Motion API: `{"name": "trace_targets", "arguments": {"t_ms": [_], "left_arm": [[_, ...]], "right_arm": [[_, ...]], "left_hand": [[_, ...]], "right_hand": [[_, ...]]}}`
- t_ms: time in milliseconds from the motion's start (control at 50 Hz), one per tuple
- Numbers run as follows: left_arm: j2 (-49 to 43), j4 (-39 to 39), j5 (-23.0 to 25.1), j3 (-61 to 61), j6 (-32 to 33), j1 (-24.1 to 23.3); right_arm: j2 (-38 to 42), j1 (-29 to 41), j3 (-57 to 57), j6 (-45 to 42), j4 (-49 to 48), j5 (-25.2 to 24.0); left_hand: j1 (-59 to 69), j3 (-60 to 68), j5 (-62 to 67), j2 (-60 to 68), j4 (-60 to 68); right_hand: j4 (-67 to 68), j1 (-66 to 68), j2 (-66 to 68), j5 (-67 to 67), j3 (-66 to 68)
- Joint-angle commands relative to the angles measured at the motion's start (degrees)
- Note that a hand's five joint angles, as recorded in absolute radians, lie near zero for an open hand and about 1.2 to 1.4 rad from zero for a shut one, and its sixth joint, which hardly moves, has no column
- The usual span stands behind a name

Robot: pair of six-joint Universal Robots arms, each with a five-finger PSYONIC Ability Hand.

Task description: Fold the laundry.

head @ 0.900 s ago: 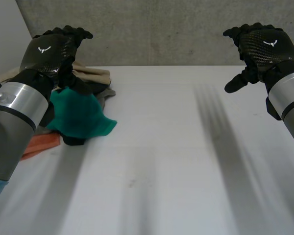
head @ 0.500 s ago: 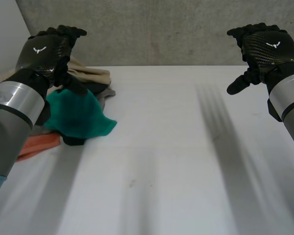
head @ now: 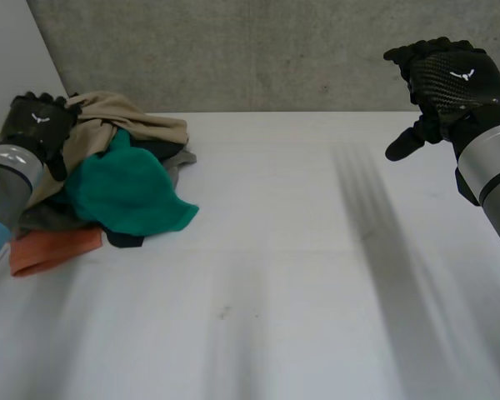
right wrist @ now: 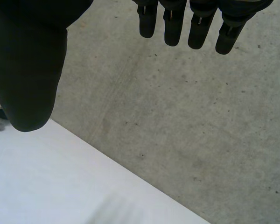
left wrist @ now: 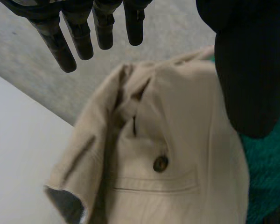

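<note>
A bare lab or test space is suggested rather than a home: a plain white worktop [head: 300, 275] is set against a rough, unfinished concrete wall [head: 250, 50], and two robot arms [head: 493, 162] are held over it.

Two hands: one left hand [head: 35, 123], one right hand [head: 446, 79]. Two arms: one left arm [head: 4, 179], one right arm [head: 493, 162]. One table [head: 275, 250]. One wall [head: 258, 50]. One pile of laundry [head: 100, 179], with five pieces countable: one beige garment [left wrist: 177, 121], one teal cloth [head: 121, 187], one orange cloth [head: 54, 248], one dark piece [head: 125, 240], one grey piece. Pieces underneath: not countable. One button [left wrist: 160, 163] on the beige garment.
</note>
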Motion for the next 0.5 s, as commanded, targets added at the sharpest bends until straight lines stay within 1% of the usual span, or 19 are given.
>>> {"name": "trace_targets", "arguments": {"t_ms": [20,40,60,100,180,240,280,340,360,400,420,500], "left_arm": [[-9.0,0.1,3.8,7.9,-1.1,1.3],[-9.6,0.1,3.8,8.3,-1.1,1.2],[-10.3,0.3,3.8,9.2,-1.5,1.2],[-10.4,0.8,3.7,10.1,-1.9,1.2],[-9.7,4.4,2.5,11.0,-3.4,0.4],[-5.5,5.3,1.1,10.3,-5.1,-1.9],[0.8,5.7,0.5,8.7,-7.7,-5.6],[6.5,6.5,0.6,6.8,-10.9,-9.6],[9.4,7.3,0.5,6.1,-13.0,-12.3],[12.0,7.7,0.6,5.4,-15.2,-14.9],[13.5,7.8,0.6,5.0,-17.5,-17.9],[13.6,7.9,1.0,4.3,-21.2,-24.7]], "right_arm": [[0.2,0.3,0.4,-0.1,0.0,0.0],[0.3,0.3,0.4,-0.1,0.0,0.0],[0.5,0.3,0.4,-0.1,0.1,0.0],[0.8,0.1,0.4,-0.2,0.1,0.0],[1.3,-0.3,0.1,-0.2,0.1,0.0],[1.2,-0.4,-0.3,-0.2,0.1,0.1],[1.2,-0.5,-0.6,-0.2,0.0,0.1],[0.9,-1.1,-0.9,-0.2,-0.1,0.0],[0.9,-1.5,-0.9,-0.2,-0.1,0.0],[0.7,-2.4,-1.0,-0.2,0.0,0.0],[0.7,-3.1,-1.2,-0.2,0.1,0.1],[0.5,-3.6,-1.2,-0.1,0.1,0.1]], "left_hand": [[31.2,30.8,30.0,30.8,31.1],[37.6,37.2,36.4,37.2,37.5],[52.1,51.7,51.0,51.8,52.0],[68.6,68.3,67.5,68.3,68.6],[68.7,68.3,67.6,68.4,68.6],[68.7,68.3,67.6,68.4,68.6],[68.7,68.3,67.6,68.4,68.6],[68.7,68.3,67.6,68.4,68.6],[68.7,68.3,67.6,68.4,68.6],[68.7,68.3,67.6,68.4,68.6],[68.7,68.3,67.6,68.4,68.6],[68.7,68.3,67.6,68.4,68.6]], "right_hand": [[-1.5,-2.6,-1.8,-2.3,-1.6],[-1.5,-2.6,-1.8,-2.3,-1.6],[-1.5,-2.6,-1.8,-2.3,-1.6],[-1.5,-2.6,-1.8,-2.3,-1.6],[-1.5,-2.6,-1.8,-2.3,-1.6],[-1.5,-2.6,-1.8,-2.3,-1.6],[-1.5,-2.6,-1.8,-2.3,-1.6],[-1.5,-2.6,-1.8,-2.3,-1.6],[-1.5,-2.6,-1.8,-2.3,-1.6],[-1.5,-2.6,-1.8,-2.3,-1.6],[-1.5,-2.6,-1.8,-2.3,-1.6],[-1.5,-2.6,-1.8,-2.3,-1.6]]}}
